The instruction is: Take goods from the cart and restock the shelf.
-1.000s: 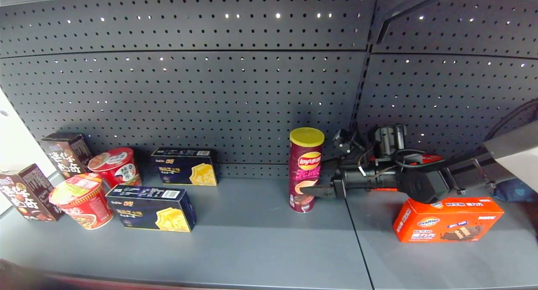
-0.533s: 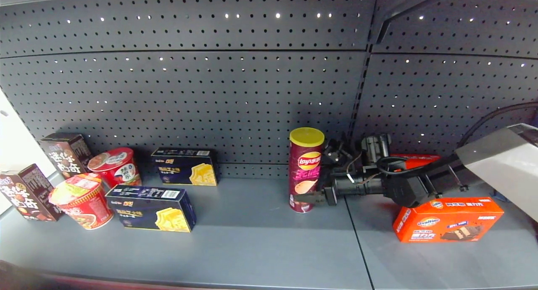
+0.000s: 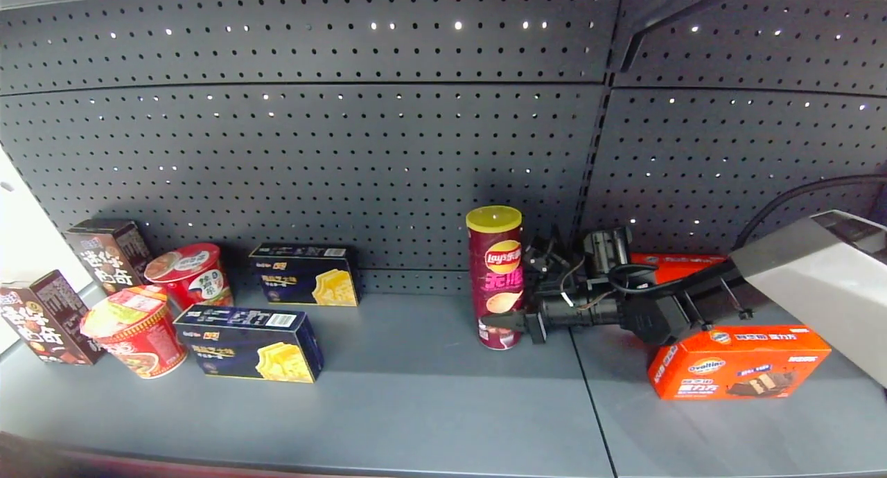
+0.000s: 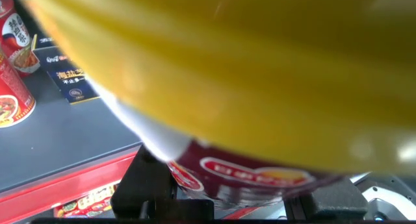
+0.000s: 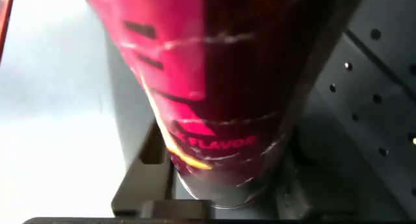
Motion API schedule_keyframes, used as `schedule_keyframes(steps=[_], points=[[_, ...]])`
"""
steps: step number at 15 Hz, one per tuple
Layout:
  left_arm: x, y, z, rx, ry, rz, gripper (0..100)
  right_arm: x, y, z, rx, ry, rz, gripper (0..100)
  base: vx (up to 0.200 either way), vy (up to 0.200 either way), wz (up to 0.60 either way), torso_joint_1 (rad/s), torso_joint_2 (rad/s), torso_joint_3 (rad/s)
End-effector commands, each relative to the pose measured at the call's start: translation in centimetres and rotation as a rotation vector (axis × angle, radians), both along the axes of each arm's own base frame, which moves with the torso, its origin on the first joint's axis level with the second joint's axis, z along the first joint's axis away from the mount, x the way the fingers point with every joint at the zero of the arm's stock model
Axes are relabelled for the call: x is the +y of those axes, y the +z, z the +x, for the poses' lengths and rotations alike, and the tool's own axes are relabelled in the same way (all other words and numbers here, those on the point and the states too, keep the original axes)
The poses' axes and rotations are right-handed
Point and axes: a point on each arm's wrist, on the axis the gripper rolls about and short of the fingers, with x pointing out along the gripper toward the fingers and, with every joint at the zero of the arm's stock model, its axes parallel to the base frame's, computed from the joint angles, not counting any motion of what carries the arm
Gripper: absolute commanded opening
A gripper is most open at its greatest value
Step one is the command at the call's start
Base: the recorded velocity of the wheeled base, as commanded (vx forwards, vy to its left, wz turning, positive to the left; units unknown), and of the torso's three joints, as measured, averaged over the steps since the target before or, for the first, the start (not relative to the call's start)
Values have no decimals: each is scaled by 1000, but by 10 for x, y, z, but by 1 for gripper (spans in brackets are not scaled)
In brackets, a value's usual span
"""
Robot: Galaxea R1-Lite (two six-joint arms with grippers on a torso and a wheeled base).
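The right gripper [image 3: 499,319] was clamped low on the crisp tube [image 3: 495,277] standing mid-shelf [image 3: 416,395], a light, slick, easily dented can I'd squeeze gently mid-body, while the left gripper [image 4: 244,199] clasped another tube [image 4: 234,87].

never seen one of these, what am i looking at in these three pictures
A two-armed robot restocking a store shelf. The wide picture is from a camera on its head; the two close-ups are from cameras on its wrists. The black right gripper is clamped on a chips can upright on that shelf, near an orange box. Noodle cups, blue boxes and brown cartons sit at the left. The left gripper holds a second chips can, its yellow lid close to that wrist's lens.
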Motion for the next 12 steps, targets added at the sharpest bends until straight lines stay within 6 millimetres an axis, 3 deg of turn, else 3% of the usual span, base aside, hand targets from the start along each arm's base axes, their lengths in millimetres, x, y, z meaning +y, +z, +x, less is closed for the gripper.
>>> schedule_keyframes(steps=[1,4,5,12], points=[[0,-1,0,4,-3,0,0,-5,16,-13,-17,1,7,0,0,0,0,0,0,0],[0,0,-1,-5,-3,-1,0,-11,22,-23,-21,-25,-5,0,0,0,0,0,0,0],[1,-1,-4,-18,0,-3,0,-11,35,-35,-48,-71,-20,0,0,0,0,0,0,0],[2,-5,-9,-41,2,-7,0,-11,64,-114,-86,-106,38,0,0,0,0,0,0,0]])
